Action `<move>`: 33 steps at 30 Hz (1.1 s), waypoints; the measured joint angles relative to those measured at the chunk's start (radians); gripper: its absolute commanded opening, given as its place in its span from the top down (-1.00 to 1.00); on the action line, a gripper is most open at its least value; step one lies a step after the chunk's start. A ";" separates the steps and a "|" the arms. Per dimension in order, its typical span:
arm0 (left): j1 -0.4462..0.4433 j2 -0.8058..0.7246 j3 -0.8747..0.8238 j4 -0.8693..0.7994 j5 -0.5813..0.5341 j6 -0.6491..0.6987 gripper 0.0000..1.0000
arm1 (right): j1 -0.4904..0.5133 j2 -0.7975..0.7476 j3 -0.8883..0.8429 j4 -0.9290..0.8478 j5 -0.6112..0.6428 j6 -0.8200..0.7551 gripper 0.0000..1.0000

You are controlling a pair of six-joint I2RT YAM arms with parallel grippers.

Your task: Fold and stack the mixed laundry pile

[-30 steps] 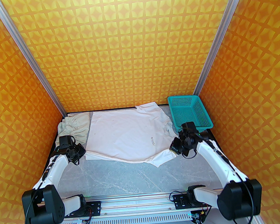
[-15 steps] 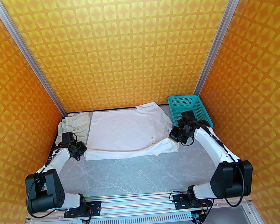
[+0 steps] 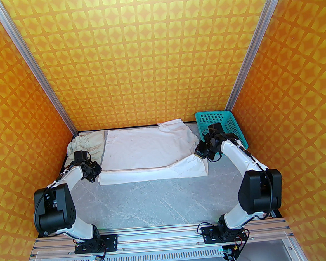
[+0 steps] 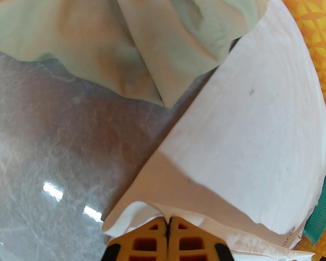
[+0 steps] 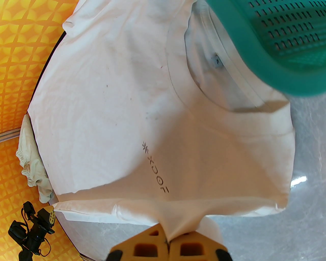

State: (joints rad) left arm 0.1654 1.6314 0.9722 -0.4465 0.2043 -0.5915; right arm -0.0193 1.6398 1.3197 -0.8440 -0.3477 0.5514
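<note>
White shirt [image 3: 145,151] gripped at two points of its near edge, beside the teal basket [image 3: 215,116].
The left gripper [image 4: 168,221] and right gripper [image 5: 166,239] are each clenched on a fold of the shirt's edge. The shirt is spread on the table [image 3: 163,200], collar end just beside the basket. The beige-cream piece [image 3: 87,148] is bunched well apart from the basket, beyond the shirt.
</note>
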 measured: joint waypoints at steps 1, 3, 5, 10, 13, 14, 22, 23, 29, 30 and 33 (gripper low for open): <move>0.000 0.010 0.006 0.003 0.000 0.001 1.00 | 0.000 0.008 0.004 0.007 0.000 -0.002 1.00; 0.000 0.028 0.018 0.007 0.001 0.001 1.00 | 0.000 0.021 0.009 0.031 0.000 -0.010 1.00; 0.000 0.045 0.031 0.011 0.001 0.001 1.00 | 0.000 0.035 0.018 0.049 0.004 -0.019 1.00; 0.000 0.064 0.040 0.023 0.001 0.001 0.84 | 0.000 0.082 0.044 0.106 0.007 -0.042 0.92; 0.000 0.079 0.045 0.031 0.001 0.006 0.45 | 0.007 0.102 0.044 0.124 0.020 -0.055 0.42; 0.000 0.084 0.047 0.033 0.001 0.002 0.35 | 0.011 0.106 0.045 0.129 0.029 -0.062 0.30; 0.000 0.034 0.064 0.009 -0.023 0.028 -0.03 | 0.024 0.098 0.050 0.116 0.109 -0.113 0.05; 0.000 0.014 0.065 0.004 -0.028 0.032 -0.03 | 0.028 0.089 0.050 0.110 0.119 -0.119 0.04; -0.030 -0.180 0.063 -0.047 -0.050 0.080 0.48 | 0.095 -0.048 -0.008 0.106 0.158 -0.130 0.05; -0.052 -0.200 0.056 -0.052 -0.051 0.086 0.55 | 0.106 -0.076 -0.042 0.117 0.154 -0.127 0.05; -0.126 -0.217 0.008 -0.055 -0.040 0.101 0.70 | 0.116 -0.106 -0.139 0.133 0.155 -0.125 0.08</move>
State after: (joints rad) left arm 0.0391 1.4143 0.9798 -0.5011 0.1646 -0.4908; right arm 0.0971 1.5341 1.1805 -0.7109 -0.1928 0.4267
